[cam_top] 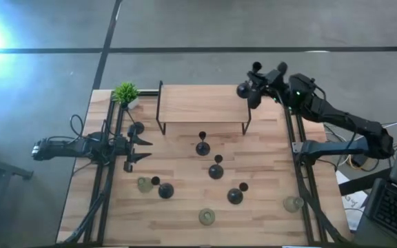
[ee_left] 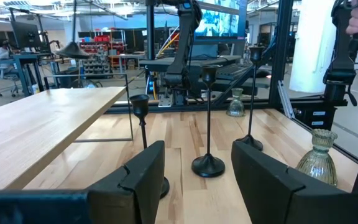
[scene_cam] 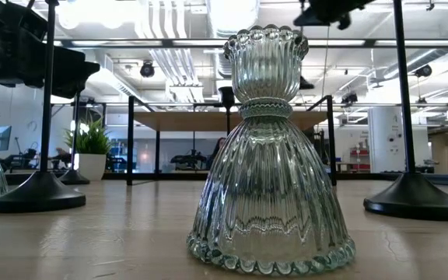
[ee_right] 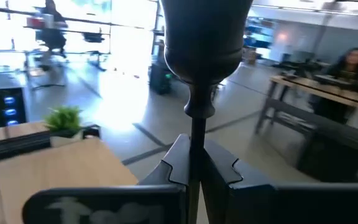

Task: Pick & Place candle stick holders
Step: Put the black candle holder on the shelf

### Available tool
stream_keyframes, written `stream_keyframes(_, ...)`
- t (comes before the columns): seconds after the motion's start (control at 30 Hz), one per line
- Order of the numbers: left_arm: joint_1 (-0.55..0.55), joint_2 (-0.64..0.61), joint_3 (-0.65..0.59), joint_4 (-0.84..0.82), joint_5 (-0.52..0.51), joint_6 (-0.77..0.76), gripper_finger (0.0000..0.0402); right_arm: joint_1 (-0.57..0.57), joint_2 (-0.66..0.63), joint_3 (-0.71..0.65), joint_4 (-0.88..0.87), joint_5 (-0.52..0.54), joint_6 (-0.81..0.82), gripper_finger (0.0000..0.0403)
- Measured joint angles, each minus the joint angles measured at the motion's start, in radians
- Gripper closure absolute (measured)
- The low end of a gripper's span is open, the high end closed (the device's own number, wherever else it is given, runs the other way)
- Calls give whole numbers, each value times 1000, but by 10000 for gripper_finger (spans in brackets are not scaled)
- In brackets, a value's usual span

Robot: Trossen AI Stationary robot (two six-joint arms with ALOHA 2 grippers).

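While clenched on the thin stem of a black metal candle stick holder (ee_right: 199, 74), right fingers (ee_right: 197, 171) hold it aloft by the raised wooden shelf (cam_top: 202, 103). Best lowered level, base flat, before letting go. Left fingers (ee_left: 197, 180) released, parted low over the counter (cam_top: 185, 207).

There are six black candle stick holders (cam_top: 202, 147) in the high view. Five of them stand on the light wooden table (cam_top: 267, 220) and one is raised at the far right. The stems differ in height.

There are three clear glass candle stick holders (cam_top: 207, 217), all on the near half of the table.

There is one small green potted plant (cam_top: 125, 93).

There is one raised wooden shelf (cam_top: 202, 103) on thin black legs.

Two dark robot arms (cam_top: 336, 117) are there, one at each side of the table.
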Motion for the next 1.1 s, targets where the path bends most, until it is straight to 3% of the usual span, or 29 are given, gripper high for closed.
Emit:
stream_keyframes(0.13,0,0,0,0,0,0,211,-11,89,75,-38,-48,13,392)
stream_keyframes(0.3,0,0,0,0,0,0,211,-69,182,132,-50,-218,72,392)
stream_keyframes(0.5,0,0,0,0,0,0,211,-150,240,142,-25,-321,97,392)
stream_keyframes(0.77,0,0,0,0,0,0,211,-250,190,8,150,-364,163,392)
stream_keyframes(1.1,0,0,0,0,0,0,211,-278,253,36,129,-399,129,392)
